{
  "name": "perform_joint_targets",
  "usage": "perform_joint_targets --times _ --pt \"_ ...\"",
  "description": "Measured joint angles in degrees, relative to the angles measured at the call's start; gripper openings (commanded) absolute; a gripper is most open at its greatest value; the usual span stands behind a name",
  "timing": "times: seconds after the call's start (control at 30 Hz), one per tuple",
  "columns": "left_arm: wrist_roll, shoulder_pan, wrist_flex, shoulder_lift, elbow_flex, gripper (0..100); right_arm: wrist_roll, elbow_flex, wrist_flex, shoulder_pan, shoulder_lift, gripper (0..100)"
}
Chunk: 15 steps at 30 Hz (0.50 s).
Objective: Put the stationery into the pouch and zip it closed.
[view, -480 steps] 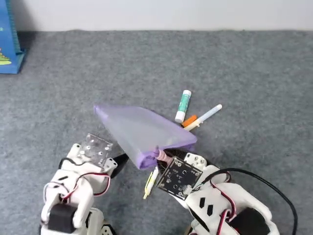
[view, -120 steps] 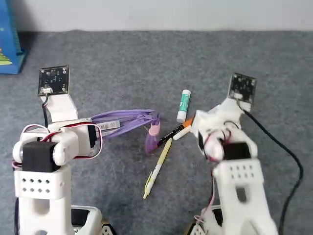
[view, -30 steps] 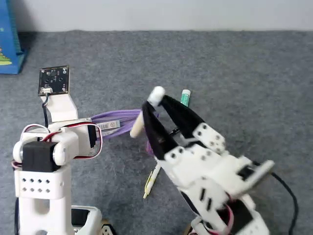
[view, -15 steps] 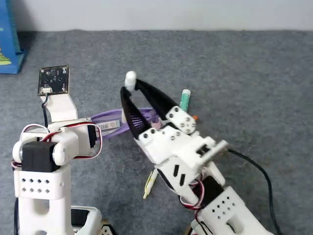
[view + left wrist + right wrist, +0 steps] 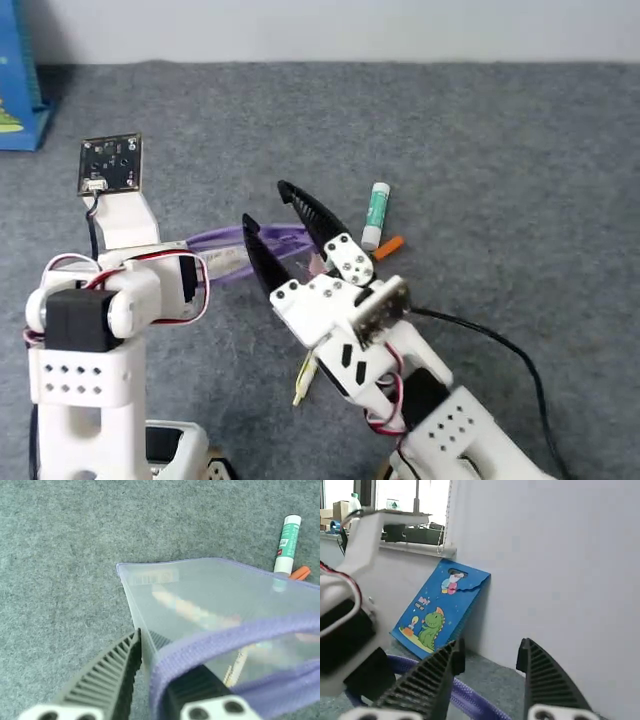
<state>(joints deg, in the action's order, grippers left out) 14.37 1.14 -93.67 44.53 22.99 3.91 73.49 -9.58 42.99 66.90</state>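
Pouch (image 5: pixel 240 243) hangs edge-on left of centre, its rim pinched in my left hand (image 5: pixel 142 642); right hand (image 5: pixel 265 203) is half open and empty above it, so I'd reach right for the glue stick (image 5: pixel 376 215), gripping mid-barrel.

This looks like a robotics lab or office workroom. The left arm (image 5: pixel 80 370) and the right arm (image 5: pixel 450 430), small white servo builds with bare wiring, stand at the 6 o'clock edge of a desk (image 5: pixel 520 150) covered in grey felt-like matting. A plain white wall (image 5: pixel 330 30) runs along 12 o'clock. A blue paper gift bag (image 5: pixel 15 90) with a cartoon dinosaur leans at 10 o'clock. Beside it is a bright window (image 5: pixel 432 500), its sill (image 5: pixel 427 550) carrying a cardboard box (image 5: pixel 340 510) and a bottle (image 5: pixel 353 502).
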Motion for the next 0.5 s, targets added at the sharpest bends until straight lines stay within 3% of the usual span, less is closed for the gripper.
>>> perform_joint_targets --times 0.13,0.23,0.4,0.5 --pt "0.0 0.0 0.0 0.0 0.0 1 -0.1 -0.3 9.4 -0.2 6.3 12.5" --pt "0.0 0.0 0.0 0.0 0.0 1 -6.3 -4.2 18.1 -3.5 11.1 10.8" --pt "0.0 0.0 0.0 0.0 0.0 1 -21.3 -13.0 32.8 -16.1 14.7 6.3" --pt "0.0 0.0 0.0 0.0 0.0 1 -25.9 -14.5 38.8 -24.4 12.0 6.3"
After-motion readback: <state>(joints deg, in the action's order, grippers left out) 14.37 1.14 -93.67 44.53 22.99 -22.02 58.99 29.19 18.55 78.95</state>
